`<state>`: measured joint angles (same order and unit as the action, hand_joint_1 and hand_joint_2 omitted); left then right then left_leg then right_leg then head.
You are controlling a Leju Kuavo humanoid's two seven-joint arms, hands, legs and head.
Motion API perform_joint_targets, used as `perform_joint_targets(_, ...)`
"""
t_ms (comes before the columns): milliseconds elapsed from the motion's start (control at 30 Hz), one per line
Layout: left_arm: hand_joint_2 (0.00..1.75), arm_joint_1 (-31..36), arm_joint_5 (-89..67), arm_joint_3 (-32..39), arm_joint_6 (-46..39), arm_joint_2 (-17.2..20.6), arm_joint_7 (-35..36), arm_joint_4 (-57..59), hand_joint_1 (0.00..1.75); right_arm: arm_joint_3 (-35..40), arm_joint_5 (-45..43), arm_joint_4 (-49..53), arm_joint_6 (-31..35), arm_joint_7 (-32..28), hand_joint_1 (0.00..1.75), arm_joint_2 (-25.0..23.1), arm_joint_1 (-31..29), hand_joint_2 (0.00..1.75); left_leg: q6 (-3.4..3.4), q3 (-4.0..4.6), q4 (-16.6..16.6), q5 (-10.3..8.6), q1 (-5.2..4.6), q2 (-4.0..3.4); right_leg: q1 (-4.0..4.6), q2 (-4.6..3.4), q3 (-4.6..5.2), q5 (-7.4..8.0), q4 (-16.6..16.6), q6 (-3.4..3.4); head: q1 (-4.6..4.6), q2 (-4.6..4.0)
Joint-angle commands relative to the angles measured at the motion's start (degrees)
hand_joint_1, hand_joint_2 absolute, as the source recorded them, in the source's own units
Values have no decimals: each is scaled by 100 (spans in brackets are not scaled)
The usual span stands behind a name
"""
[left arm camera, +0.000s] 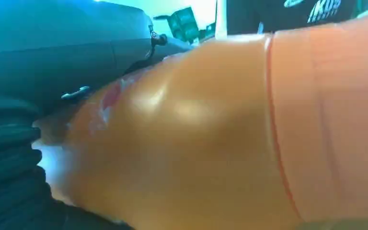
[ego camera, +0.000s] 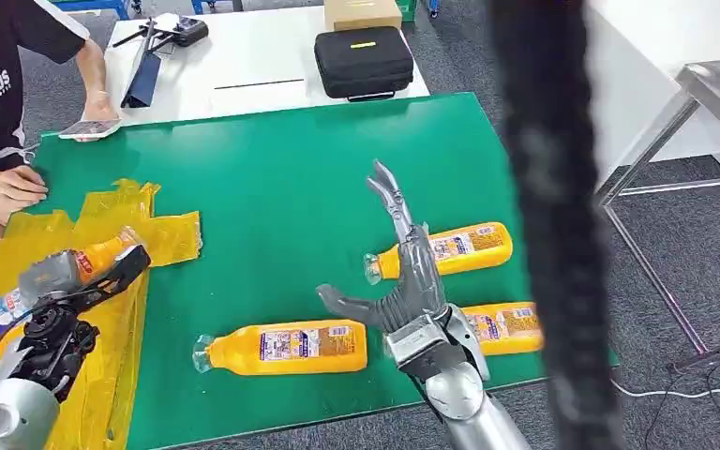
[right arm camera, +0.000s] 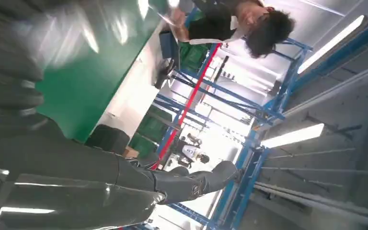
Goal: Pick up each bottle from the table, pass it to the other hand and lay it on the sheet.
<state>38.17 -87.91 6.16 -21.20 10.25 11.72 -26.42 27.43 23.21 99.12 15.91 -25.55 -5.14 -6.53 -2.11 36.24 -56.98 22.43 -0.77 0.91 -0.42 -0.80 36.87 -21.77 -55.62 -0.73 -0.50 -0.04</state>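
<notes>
The left robot hand (ego camera: 66, 281) grips a bottle (ego camera: 19, 295) over the yellow sheet (ego camera: 103, 375) at the desk's (ego camera: 272, 178) left edge. The right robot hand (ego camera: 403, 272) hangs over the green desk, fingers spread, holding nothing. Three bottles lie on the desk: one (ego camera: 286, 348) near the front edge, one (ego camera: 455, 248) beside the right hand, one (ego camera: 506, 326) behind its wrist. A person's hand (ego camera: 5, 185) rests at the sheet's far end. A black case (ego camera: 364, 62) sits on the white desk beyond.
</notes>
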Motion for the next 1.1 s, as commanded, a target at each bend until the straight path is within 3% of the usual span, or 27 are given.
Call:
perform_joint_targets(33,175,251,425,744,63,-314,-673,469,0,2,103,-522,-51,89,0,-22,-326,175,15,-33,1,13,5,-2,6,9,-35,-13,3,2,-2,0)
perform_joint_targets(167,175,272,1009,1094,-55,-504,-1412,357,0,0,277,-578,-112,230,0,4,-334,175,11,-25,1,8,5,1,5,10,-27,-9,4,1,-2,0)
perform_joint_targets(267,175,243,1841,1292,136,-740,-2431,87,0,35,597,-666,-213,414,0,62,-353,175,20,-50,-7,22,12,8,12,25,-57,-24,1,0,-4,0)
perform_joint_targets(433,175,125,2840,1256,594,-1021,-3305,-446,0,151,968,-924,-417,586,0,117,-393,175,18,-54,-10,23,14,16,15,34,-67,-26,3,-2,-2,0)
perform_joint_targets(467,175,125,2840,1256,594,-1021,-3305,-446,0,151,968,-924,-417,586,0,117,-393,175,7,-27,-1,6,6,12,7,22,-34,-10,6,-2,-2,0)
perform_joint_targets(633,175,-463,4923,1184,1876,-1246,-4467,-1719,0,539,1550,-1201,-1095,890,0,344,-496,175,4,-22,5,4,-1,-7,1,3,-24,1,8,-7,-2,0)
perform_joint_targets(733,175,-1068,6009,805,2429,-1279,-4673,-2845,0,912,2082,-1593,-1421,1005,0,474,-596,175,6,-32,6,8,1,-10,2,2,-33,-3,12,-6,-2,0)
perform_joint_targets(767,175,-1193,6175,668,2513,-1273,-4690,-3096,0,1022,2243,-1722,-1507,1053,0,497,-634,175,19,-75,-1,35,9,-18,12,4,-80,-26,11,-5,0,0)
perform_joint_targets(800,175,-1286,6373,572,2648,-1285,-4725,-3329,0,1151,2424,-1884,-1597,1131,0,511,-680,175,9,-45,5,17,4,-25,5,-11,-45,-6,14,-6,-4,0)
perform_joint_targets(1100,175,-1558,6997,374,2960,-1462,-4764,-4133,0,1724,3081,-3078,-1726,1513,0,364,-1086,175,13,-37,-2,18,7,-15,8,-1,-40,-10,8,-5,0,0)
